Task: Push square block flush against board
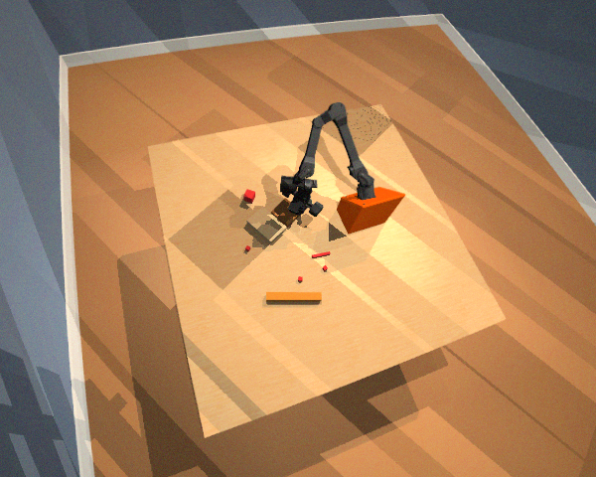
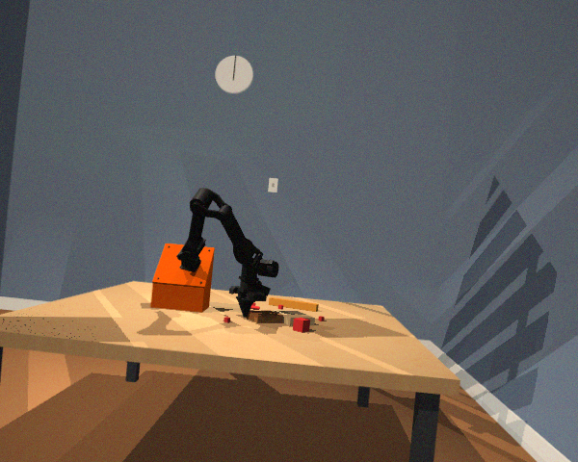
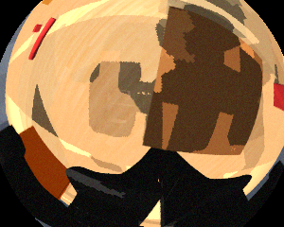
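Brown square block (image 1: 283, 211) sits just under my arm, touching or nearly touching the pale board (image 1: 263, 229) beside it — their edges look skewed, not even. My gripper (image 2: 246, 309) has its jaws clenched on nothing, tip down at the block on the desk (image 2: 328, 358). I judge I'm mid-push; next I need a squaring nudge, then retreat.
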### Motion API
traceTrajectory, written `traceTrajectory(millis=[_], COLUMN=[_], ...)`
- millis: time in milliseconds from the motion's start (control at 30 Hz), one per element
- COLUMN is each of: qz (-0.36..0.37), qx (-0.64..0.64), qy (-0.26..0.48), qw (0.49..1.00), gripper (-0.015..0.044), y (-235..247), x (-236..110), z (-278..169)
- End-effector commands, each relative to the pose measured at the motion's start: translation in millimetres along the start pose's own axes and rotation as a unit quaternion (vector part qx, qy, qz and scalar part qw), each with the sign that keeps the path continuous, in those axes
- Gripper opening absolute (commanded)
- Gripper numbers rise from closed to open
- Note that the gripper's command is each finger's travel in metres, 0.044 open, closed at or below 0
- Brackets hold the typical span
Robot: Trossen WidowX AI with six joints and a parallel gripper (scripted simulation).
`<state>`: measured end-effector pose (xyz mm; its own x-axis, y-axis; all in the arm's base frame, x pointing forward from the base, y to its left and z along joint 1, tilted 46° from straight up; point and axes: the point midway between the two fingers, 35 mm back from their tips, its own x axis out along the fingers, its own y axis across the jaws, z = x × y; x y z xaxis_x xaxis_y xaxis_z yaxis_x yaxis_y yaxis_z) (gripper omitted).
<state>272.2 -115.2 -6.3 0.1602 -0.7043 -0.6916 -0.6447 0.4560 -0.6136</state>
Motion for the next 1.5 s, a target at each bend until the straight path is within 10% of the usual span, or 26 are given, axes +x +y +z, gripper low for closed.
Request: traceTrajectory(millis=[0,1300,1467], qz=[0.0,-0.001,0.0], qx=[0.004,0.003,0.004], qy=[-0.003,-0.001,-0.002], qw=[1.0,1.0,1.0], gripper=[0.0,0.0,0.0], y=[-2,-1,-3], x=[0,0,-46], z=[6,-36,-31])
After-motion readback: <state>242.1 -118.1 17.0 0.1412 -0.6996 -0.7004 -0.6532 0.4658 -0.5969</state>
